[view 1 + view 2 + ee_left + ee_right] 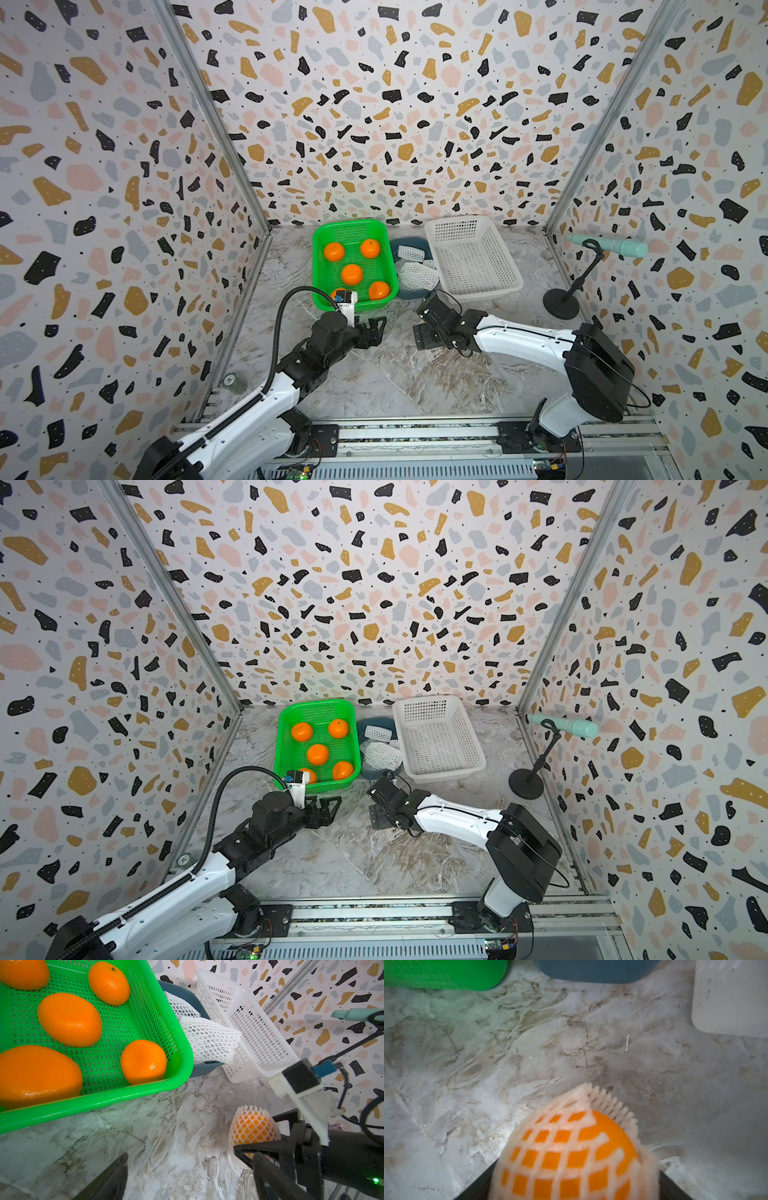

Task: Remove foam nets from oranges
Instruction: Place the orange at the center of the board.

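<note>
Low and angled inward, left tool [375, 330] gapes wide, right tool [426, 324] clamps the netted orange [252, 1124]

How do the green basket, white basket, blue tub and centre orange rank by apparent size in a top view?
White basket and green basket: too alike to rank.
Then blue tub, partly hidden.
Smallest: centre orange.

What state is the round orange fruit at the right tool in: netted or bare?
Netted: white foam mesh wraps the round orange fruit; only one end gapes, baring skin. Both wrist views show it.
</note>
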Robot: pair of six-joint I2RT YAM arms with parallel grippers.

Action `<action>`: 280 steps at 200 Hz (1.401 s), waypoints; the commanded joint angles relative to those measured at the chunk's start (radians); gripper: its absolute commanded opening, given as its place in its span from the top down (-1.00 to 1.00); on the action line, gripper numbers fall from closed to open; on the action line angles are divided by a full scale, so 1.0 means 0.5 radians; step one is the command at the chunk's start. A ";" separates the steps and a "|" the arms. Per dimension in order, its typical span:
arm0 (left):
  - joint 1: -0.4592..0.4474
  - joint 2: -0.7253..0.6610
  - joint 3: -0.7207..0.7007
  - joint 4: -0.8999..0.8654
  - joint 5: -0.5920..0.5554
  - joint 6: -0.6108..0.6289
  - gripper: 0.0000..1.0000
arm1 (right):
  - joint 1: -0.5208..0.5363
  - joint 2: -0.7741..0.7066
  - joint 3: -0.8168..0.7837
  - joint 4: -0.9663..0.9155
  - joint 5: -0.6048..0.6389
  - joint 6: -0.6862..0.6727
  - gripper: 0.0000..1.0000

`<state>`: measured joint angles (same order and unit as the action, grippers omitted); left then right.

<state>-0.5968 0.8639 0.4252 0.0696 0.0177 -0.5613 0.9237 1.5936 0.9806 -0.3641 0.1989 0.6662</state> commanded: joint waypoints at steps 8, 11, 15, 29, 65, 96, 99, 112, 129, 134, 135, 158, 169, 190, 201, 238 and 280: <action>-0.006 -0.022 -0.068 0.094 0.029 0.000 -0.88 | -0.013 0.074 0.016 0.061 0.022 0.129 -0.75; -0.006 -0.024 -0.077 0.104 0.030 -0.005 -0.88 | -0.016 0.078 0.017 0.064 0.020 0.131 -0.76; -0.007 -0.030 -0.094 0.125 0.027 -0.014 -0.88 | -0.016 0.088 0.018 0.071 0.017 0.134 -0.76; -0.006 -0.044 -0.199 0.250 0.014 -0.071 -0.88 | -0.025 0.115 0.018 0.109 -0.025 0.134 -0.78; -0.011 -0.092 -0.468 0.563 0.100 -0.251 -0.88 | -0.053 0.134 0.002 0.191 -0.125 0.095 -0.87; -0.061 -0.174 -0.564 0.611 0.120 -0.341 -0.86 | -0.067 0.076 -0.036 0.255 -0.173 0.076 -0.93; -0.068 -0.180 -0.571 0.617 0.121 -0.350 -0.86 | -0.068 0.068 -0.038 0.255 -0.173 0.074 -0.93; -0.104 -0.200 -0.596 0.652 0.129 -0.387 -0.86 | -0.068 0.041 -0.038 0.234 -0.157 0.068 -0.93; -0.172 -0.181 -0.630 0.727 0.129 -0.452 -0.85 | -0.076 -0.006 -0.054 0.218 -0.130 0.062 -0.96; -0.199 -0.169 -0.641 0.751 0.125 -0.470 -0.84 | -0.077 -0.017 -0.058 0.211 -0.126 0.063 -0.96; -0.205 -0.166 -0.641 0.760 0.123 -0.476 -0.84 | -0.079 -0.019 -0.060 0.211 -0.126 0.063 -0.97; -0.380 -0.080 -0.670 0.887 0.044 -0.548 -0.83 | -0.100 -0.078 -0.100 0.193 -0.118 0.041 -1.00; -0.479 -0.024 -0.675 0.934 -0.002 -0.578 -0.83 | -0.105 -0.117 -0.121 0.205 -0.113 0.023 -0.99; -0.636 0.100 -0.664 1.039 -0.086 -0.623 -0.82 | -0.108 -0.172 -0.142 0.237 -0.135 -0.012 -0.98; -0.697 0.171 -0.649 1.099 -0.120 -0.629 -0.82 | -0.109 -0.186 -0.139 0.241 -0.143 -0.035 -0.99; -0.861 0.482 -0.550 1.272 -0.157 -0.629 -0.73 | -0.129 -0.205 -0.132 0.317 -0.206 -0.136 -0.99; -0.905 0.837 -0.442 1.535 -0.140 -0.771 -0.54 | -0.196 -0.275 -0.196 0.463 -0.305 -0.219 -0.96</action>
<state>-1.0409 1.2198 0.1619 0.6930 -0.0364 -0.9058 0.8490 1.5158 0.8989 -0.1757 0.0746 0.6006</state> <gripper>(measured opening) 0.794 0.988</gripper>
